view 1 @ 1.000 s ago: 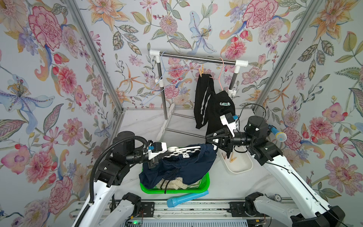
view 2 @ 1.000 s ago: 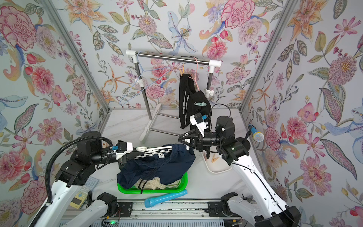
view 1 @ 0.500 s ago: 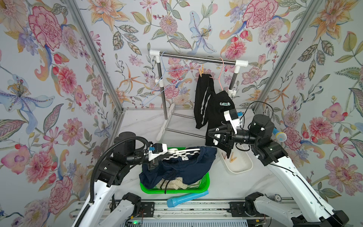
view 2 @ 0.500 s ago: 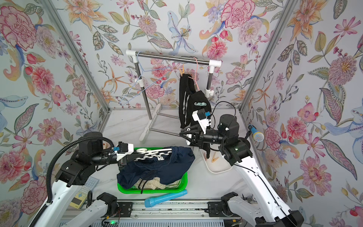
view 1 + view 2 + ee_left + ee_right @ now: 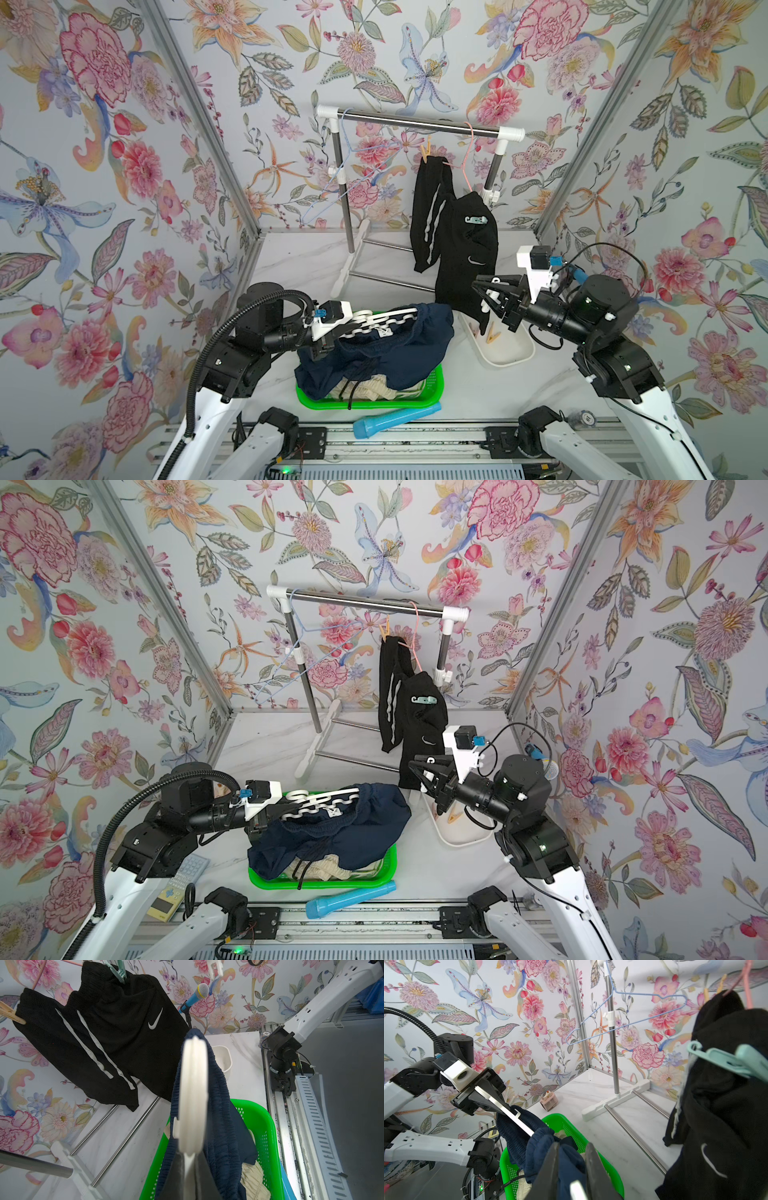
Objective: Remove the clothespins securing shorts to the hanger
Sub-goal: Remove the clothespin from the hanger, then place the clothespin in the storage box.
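Shorts (image 5: 395, 353), navy, drape hanger (image 5: 386, 318) clamped in left end effector (image 5: 505, 1108); right end effector (image 5: 572, 1147) unclear.

a green basket (image 5: 374, 405) is sitting on the marble counter (image 5: 299, 257), near its front edge; a blue tube (image 5: 397, 419) is lying just in front of it; a white tub (image 5: 511, 353) is standing beside the basket; a metal clothes rack (image 5: 415, 122) is standing at the back; a blue microphone (image 5: 195, 997) is leaning by the floral wall; a small pink box (image 5: 549, 1101) is lying tilted near the corner
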Motion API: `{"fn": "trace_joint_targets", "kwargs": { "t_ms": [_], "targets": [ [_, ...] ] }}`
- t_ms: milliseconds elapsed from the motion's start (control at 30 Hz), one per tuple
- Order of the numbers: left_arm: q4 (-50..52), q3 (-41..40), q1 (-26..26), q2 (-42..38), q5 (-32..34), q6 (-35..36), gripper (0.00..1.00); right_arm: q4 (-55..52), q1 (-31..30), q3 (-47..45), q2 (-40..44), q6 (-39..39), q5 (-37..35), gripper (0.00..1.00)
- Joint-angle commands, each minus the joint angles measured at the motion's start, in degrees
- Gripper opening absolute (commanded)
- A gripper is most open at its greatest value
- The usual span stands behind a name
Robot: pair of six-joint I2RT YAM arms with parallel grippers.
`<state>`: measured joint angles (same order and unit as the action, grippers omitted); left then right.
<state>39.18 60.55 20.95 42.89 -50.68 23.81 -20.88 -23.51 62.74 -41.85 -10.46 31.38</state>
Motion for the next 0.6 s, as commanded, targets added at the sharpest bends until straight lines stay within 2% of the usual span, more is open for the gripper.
{"fn": "trace_joint_targets", "kwargs": {
  "t_ms": [0, 133, 300, 567],
  "targets": [
    [-3.21, 0.05, -0.38, -1.45, 1.26, -2.92, 0.0, -6.18, 0.1, -3.26, 3.43, -3.03, -9.74, 0.06],
    [-4.05, -0.43, -0.38, -2.09, 2.58, -4.87, 0.0, -12.68, 0.17, -7.27, 7.48, -7.99, -20.75, 0.04],
    [-5.32, -0.62, -0.37, -3.14, 3.61, -6.66, 0.0, -16.73, 0.3, -13.17, 10.07, -11.67, -28.49, 0.03],
    [-5.52, -0.7, -0.38, -3.37, 4.88, -7.09, 0.0, -16.96, 3.35, -21.7, 4.8, -14.08, -38.93, 0.03]
  ]
}}
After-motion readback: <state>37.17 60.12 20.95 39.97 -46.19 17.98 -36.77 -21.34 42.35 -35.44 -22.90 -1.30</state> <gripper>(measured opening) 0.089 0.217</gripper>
